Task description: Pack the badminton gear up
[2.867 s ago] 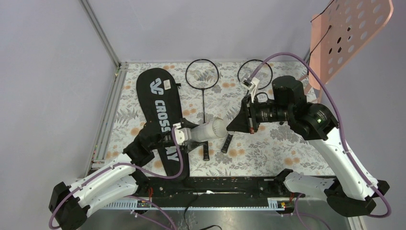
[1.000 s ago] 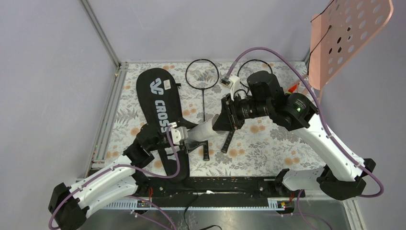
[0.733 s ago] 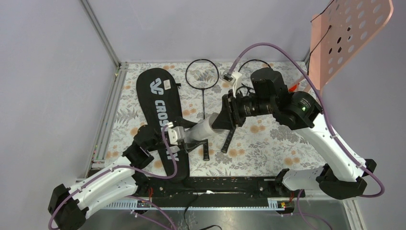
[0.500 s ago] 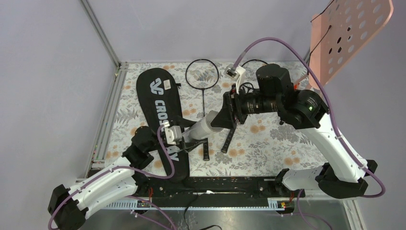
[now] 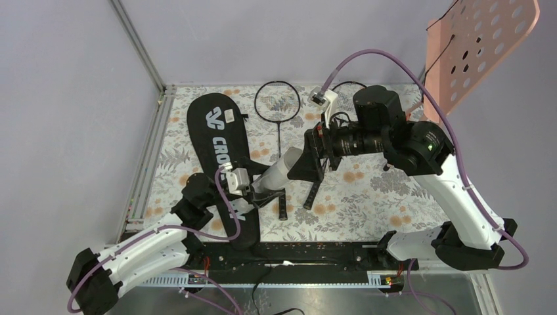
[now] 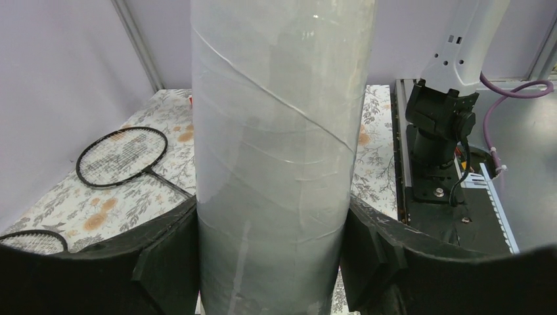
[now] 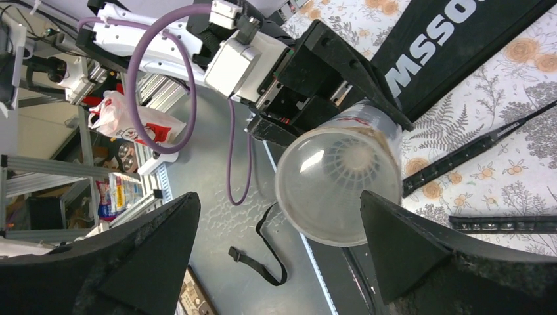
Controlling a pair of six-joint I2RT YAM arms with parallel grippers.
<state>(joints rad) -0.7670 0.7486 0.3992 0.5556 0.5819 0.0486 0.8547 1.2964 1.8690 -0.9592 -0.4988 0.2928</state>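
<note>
My left gripper [image 5: 255,188] [image 6: 276,262] is shut on the long white tube [image 5: 279,170] [image 6: 279,151], which tilts up and to the right above the table. The tube's clear-lidded end [image 7: 338,190] faces my right gripper [image 5: 309,161] [image 7: 279,197], whose jaws stand wide open on either side of it without touching. A white shuttlecock [image 7: 349,159] shows deep inside the tube. Two black rackets lie at the back, one head [image 5: 278,102] [image 6: 121,147] in full view and the other head [image 5: 343,88] [image 6: 29,239] partly hidden. The black CROSSWAY bag [image 5: 213,141] [image 7: 453,39] lies to the left.
The racket handles [image 5: 282,207] [image 5: 311,194] lie under the tube. A pink perforated board [image 5: 479,46] stands at the back right. A metal frame post [image 5: 138,46] rises at the back left. The right arm's base [image 6: 439,125] sits on the near rail.
My right gripper's jaws have opened wide at the tube's end and moved slightly up and to the left. The left arm has tipped the tube more steeply upward.
</note>
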